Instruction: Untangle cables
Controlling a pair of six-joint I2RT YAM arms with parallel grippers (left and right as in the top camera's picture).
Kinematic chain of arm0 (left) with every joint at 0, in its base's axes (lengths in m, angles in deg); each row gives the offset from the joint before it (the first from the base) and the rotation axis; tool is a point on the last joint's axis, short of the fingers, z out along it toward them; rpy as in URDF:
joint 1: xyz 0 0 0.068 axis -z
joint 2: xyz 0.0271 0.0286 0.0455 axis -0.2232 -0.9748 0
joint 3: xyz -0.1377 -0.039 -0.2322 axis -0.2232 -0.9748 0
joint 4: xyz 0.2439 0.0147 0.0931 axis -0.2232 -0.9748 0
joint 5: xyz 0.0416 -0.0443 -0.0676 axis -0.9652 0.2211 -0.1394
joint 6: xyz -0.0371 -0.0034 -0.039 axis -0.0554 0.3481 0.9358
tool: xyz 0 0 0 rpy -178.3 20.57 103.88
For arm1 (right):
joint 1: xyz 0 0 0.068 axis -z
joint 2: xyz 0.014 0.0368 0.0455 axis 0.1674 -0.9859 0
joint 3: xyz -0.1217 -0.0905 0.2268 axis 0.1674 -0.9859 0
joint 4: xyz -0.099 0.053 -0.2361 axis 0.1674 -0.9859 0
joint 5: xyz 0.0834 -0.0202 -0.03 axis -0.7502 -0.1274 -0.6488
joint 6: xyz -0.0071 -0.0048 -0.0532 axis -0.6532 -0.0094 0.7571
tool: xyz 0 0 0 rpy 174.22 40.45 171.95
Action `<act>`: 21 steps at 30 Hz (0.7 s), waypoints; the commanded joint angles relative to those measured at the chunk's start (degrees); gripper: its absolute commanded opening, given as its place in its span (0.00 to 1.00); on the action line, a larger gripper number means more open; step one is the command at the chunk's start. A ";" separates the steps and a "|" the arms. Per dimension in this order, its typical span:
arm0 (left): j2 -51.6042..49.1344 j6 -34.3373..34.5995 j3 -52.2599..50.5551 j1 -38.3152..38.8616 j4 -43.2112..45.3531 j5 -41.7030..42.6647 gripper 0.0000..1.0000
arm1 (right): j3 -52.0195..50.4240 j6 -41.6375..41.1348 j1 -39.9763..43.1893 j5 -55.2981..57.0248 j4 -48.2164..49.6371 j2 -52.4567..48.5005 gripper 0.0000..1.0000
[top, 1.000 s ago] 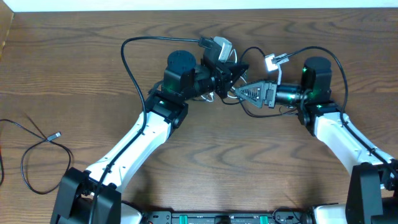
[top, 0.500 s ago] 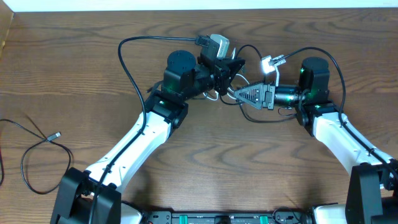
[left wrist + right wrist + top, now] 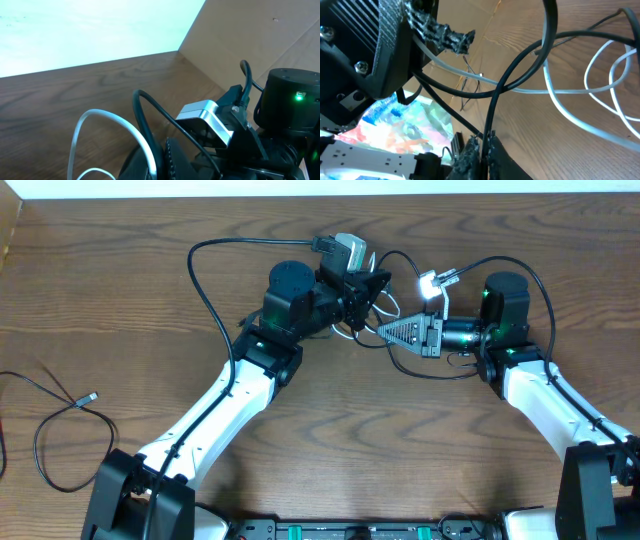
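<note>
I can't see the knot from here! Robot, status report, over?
Left claw shut, load unclear. Right claw shut on thin black cord. Thin white cord crosses that cord, in the way. Not untangled yet.

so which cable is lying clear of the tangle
The thin black cable lying loose by itself near the left edge of the table. The other black cords and the white cord are bunched together mid-table.
</note>
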 commanded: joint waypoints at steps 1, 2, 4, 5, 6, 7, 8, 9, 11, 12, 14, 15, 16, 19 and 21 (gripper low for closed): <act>0.31 -1.03 0.52 -0.09 0.13 -0.37 0.08 | 0.26 0.76 -0.94 -1.44 -0.04 0.68 0.01; 0.31 -1.22 0.52 -0.13 0.09 -0.37 0.08 | 0.26 0.76 -0.87 -1.46 -0.04 0.68 0.01; 0.33 -1.75 0.52 -0.50 -0.33 -0.46 0.08 | 0.26 0.74 -0.70 -1.73 -0.02 0.68 0.01; 0.33 -2.38 0.52 -0.74 -0.87 -0.81 0.08 | 0.26 0.74 -0.37 -2.23 -0.02 0.68 0.01; 0.33 -3.74 0.52 -1.29 -1.95 -0.85 0.08 | 0.26 0.74 -0.02 -2.89 0.02 0.68 0.01; 0.33 -4.59 0.52 -1.92 -3.08 -1.03 0.08 | 0.26 0.74 0.59 -3.82 0.02 0.68 0.01; 0.33 -5.49 0.52 -3.28 -6.29 -2.95 0.08 | 0.26 0.74 1.73 -5.66 0.02 0.68 0.01; 0.33 -5.55 0.52 -4.09 -8.15 -4.42 0.08 | 0.26 0.74 2.71 -7.17 0.04 0.68 0.01; 0.33 -5.57 0.52 -6.34 -12.48 -7.32 0.08 | 0.26 0.74 4.70 -9.92 0.04 0.68 0.01; 0.33 -5.77 0.52 -8.00 -15.02 -8.13 0.08 | 0.26 0.74 6.12 -11.65 0.04 0.68 0.01; 0.33 -6.23 0.52 -10.71 -17.99 -8.33 0.08 | 0.26 0.70 8.94 -14.78 0.07 0.68 0.01; 0.31 -6.23 0.52 -12.17 -19.32 -8.52 0.08 | 0.26 0.57 10.47 -16.74 0.24 0.68 0.01; 0.33 -6.25 0.52 -13.22 -20.31 -8.94 0.08 | 0.26 0.31 11.96 -18.53 0.24 0.68 0.01; 0.31 -6.25 0.52 -16.39 -23.23 -13.05 0.08 | 0.26 -2.32 14.97 -18.56 0.66 0.70 0.01; 0.31 -6.40 0.52 -18.01 -25.51 -15.96 0.08 | 0.26 -2.29 16.81 -18.56 0.90 0.74 0.01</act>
